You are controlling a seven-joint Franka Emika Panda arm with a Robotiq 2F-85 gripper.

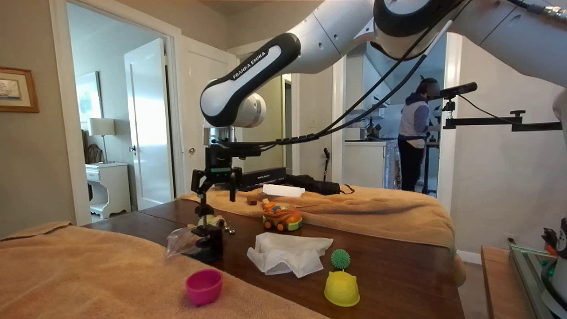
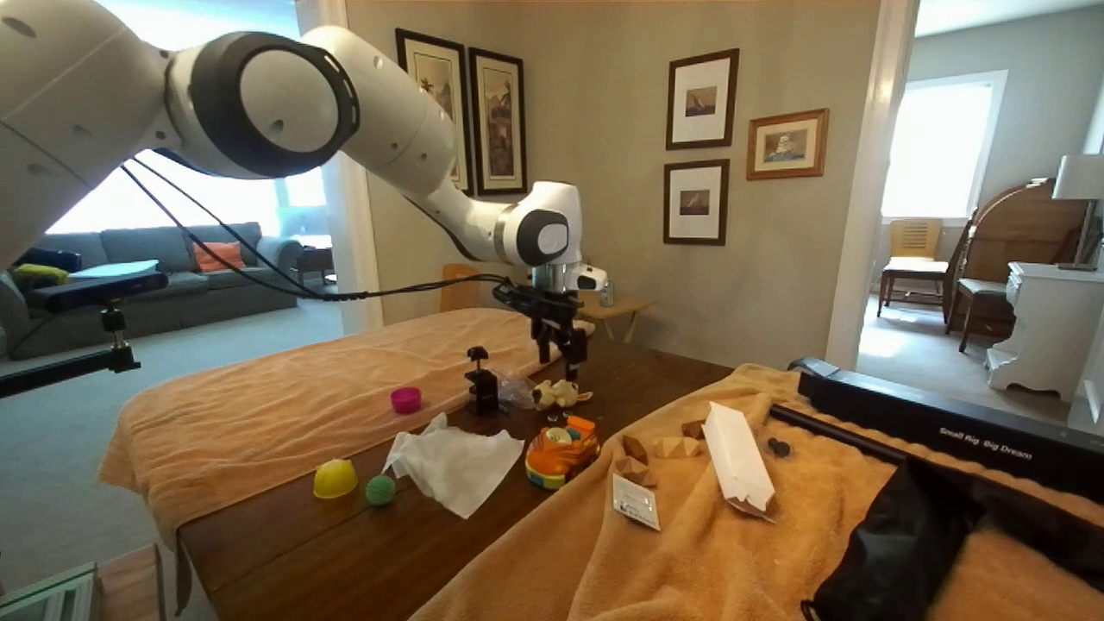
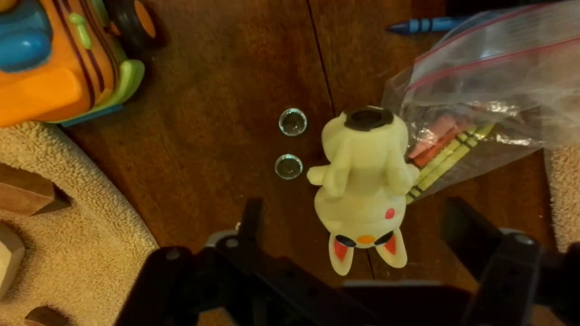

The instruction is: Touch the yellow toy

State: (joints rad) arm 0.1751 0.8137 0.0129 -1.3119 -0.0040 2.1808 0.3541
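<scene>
The pale yellow animal toy (image 3: 362, 176) lies on its back on the dark wooden table, with its ears pointing toward the gripper base in the wrist view. It also shows in both exterior views (image 1: 214, 220) (image 2: 556, 394), partly hidden behind the black clamp in the first of these points' view. My gripper (image 3: 355, 206) is open and empty, pointing down above the toy. In the wrist view the toy's head and ears lie between the fingers in the picture. In both exterior views the fingertips (image 1: 217, 196) (image 2: 559, 362) appear above the toy, with a gap.
A black clamp (image 2: 484, 390) stands beside the toy. A clear plastic bag (image 3: 489, 104) with crayons touches or nearly touches the toy. Two small glass discs (image 3: 288, 166) lie near. An orange toy car (image 2: 561, 450), white cloth (image 2: 457, 461), yellow cup (image 1: 342, 290) and pink cup (image 1: 204, 288) are around.
</scene>
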